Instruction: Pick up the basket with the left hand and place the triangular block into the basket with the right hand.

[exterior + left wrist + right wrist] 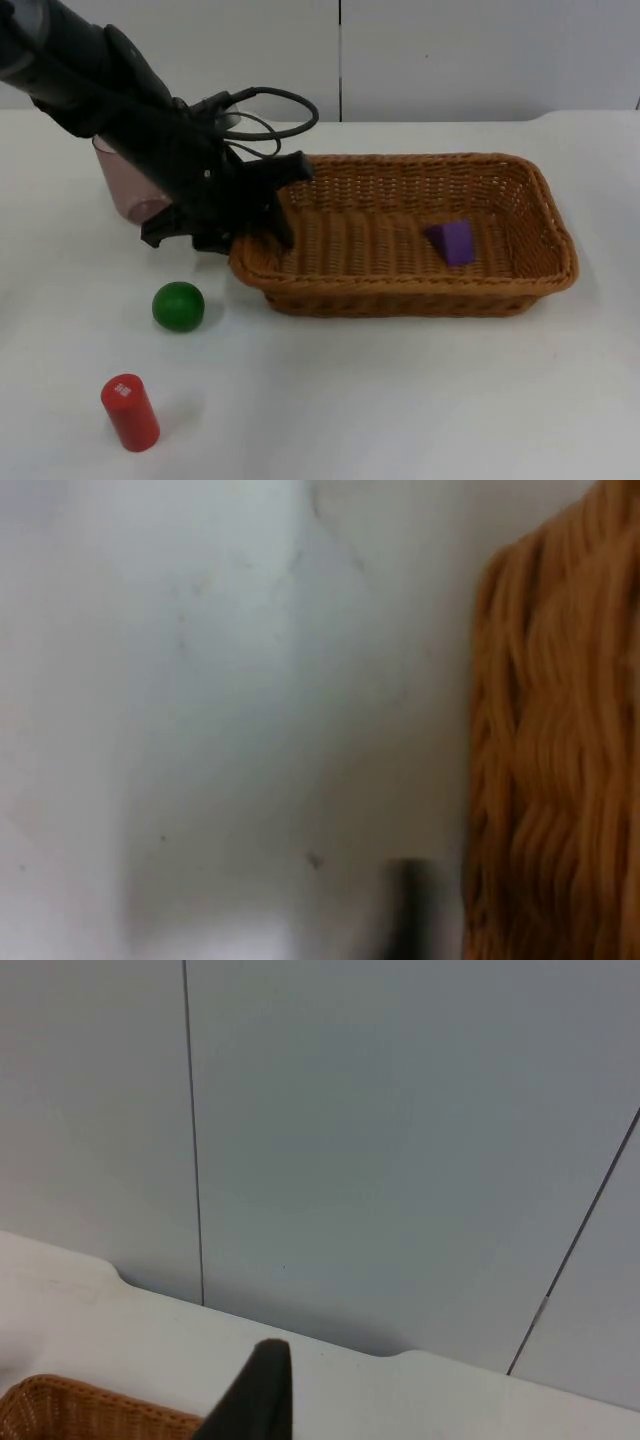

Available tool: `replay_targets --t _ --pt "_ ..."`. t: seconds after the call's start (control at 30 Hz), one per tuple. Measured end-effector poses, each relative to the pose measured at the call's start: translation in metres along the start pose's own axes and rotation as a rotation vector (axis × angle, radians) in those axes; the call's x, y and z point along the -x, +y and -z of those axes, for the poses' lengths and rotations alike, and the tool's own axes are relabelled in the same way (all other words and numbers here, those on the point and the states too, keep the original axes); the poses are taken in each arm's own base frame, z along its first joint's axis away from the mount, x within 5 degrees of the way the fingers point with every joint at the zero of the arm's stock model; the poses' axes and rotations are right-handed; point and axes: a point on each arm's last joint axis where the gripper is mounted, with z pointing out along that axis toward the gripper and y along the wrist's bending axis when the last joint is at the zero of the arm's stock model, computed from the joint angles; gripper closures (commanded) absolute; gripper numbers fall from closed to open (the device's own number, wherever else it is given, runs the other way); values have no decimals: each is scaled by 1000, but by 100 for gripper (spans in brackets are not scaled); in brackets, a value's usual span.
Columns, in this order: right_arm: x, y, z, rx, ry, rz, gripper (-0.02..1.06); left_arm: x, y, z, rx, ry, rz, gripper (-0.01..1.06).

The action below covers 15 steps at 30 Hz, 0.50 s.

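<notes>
The brown wicker basket [400,290] rests on the white table, right of centre. A purple triangular block [452,241] lies inside it, toward its right half. My left gripper [250,238] stands at the basket's left end, open, its jaws straddling the rim with one finger inside and one outside. In the left wrist view the basket's wall [560,760] rises close beside a black fingertip [410,915], with a small gap between them. My right gripper [258,1400] is raised and faces the grey partition wall, with a corner of the basket [80,1410] below it.
A green ball [178,306] lies on the table left of the basket. A red cylinder [130,412] stands near the front left. A pink translucent cup [122,185] stands behind the left arm.
</notes>
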Motion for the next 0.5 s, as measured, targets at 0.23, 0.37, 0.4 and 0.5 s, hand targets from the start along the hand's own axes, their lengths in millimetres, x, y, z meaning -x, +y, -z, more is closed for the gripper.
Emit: replay_targets --t 0.23,0.37,0.4,0.5 --pt "0 0 0 0 2 5 0 0 -8 11 -28 24 -7 0" --pt "0 0 0 0 2 9 0 7 -20 38 -26 -24 -13 0" --pt "0 0 0 0 2 9 0 7 -20 38 -26 -24 -13 0" --pt "0 0 0 0 2 9 0 11 -25 65 48 -70 -61 0"
